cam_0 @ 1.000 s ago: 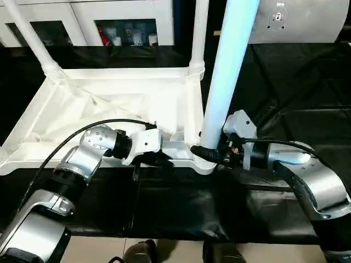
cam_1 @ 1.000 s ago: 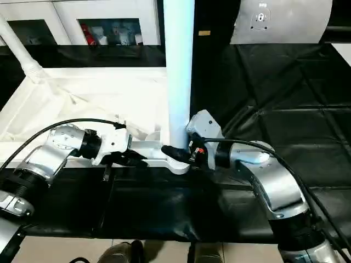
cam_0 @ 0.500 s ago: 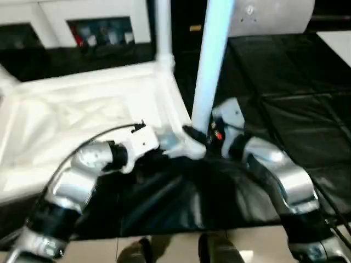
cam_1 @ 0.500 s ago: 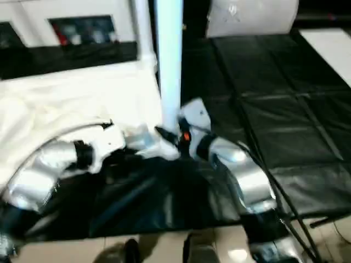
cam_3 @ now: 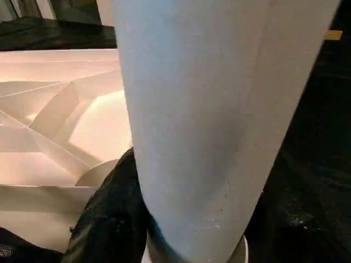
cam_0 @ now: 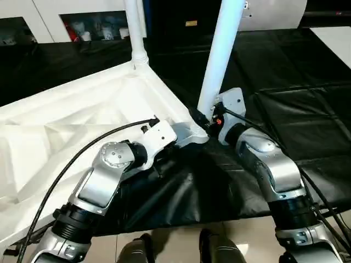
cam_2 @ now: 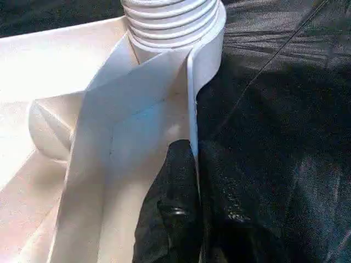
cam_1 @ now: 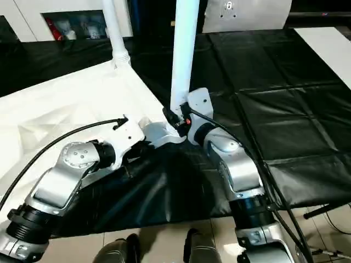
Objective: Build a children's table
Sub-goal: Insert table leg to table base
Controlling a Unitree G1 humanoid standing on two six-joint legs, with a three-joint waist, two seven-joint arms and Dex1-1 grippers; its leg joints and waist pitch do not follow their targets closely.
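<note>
The right gripper (cam_0: 204,121) clamps the foot of a leg (cam_0: 218,60) at its corner socket, likely to seat it. The left gripper (cam_2: 193,181) pinches the rim of the upturned table top (cam_0: 82,115) — steadying it. That corner sits over the bench (cam_0: 285,66), inside its edge; open room lies to the right.

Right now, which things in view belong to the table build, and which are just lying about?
Job:
- table top, upside down
- near leg, right gripper clamped round its base
- far leg, standing in its socket
- left gripper, pinching the top's rim

Lying about:
- black sheet
- cabinet clutter
</note>
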